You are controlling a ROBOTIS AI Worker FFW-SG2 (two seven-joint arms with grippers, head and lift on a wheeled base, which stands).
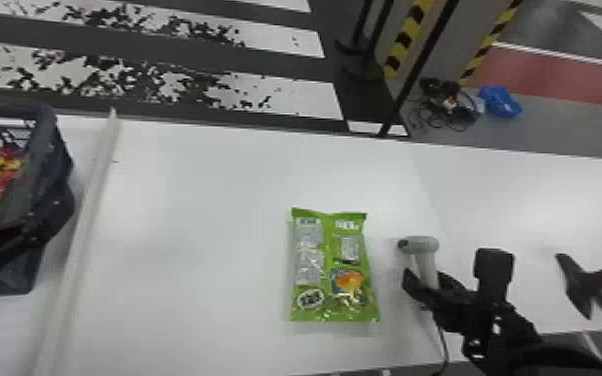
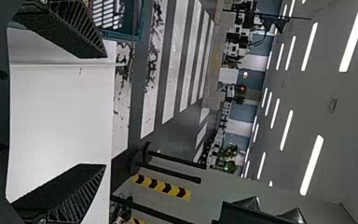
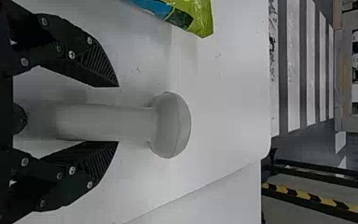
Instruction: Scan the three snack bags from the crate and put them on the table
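1. The right gripper (image 3: 118, 114) has its fingers parted around the handle of the scanner (image 3: 169, 125), not clamped.
2. The left gripper (image 2: 106, 111) is spread wide and empty.
3. Left of the scanner, the green snack bag (image 1: 332, 270) lies flat on the table (image 1: 190, 225); more packets (image 1: 10, 163) sit in the crate (image 1: 47, 175), far left.
4. Scanning seems in hand; next likely calls for closing squarely on the handle.
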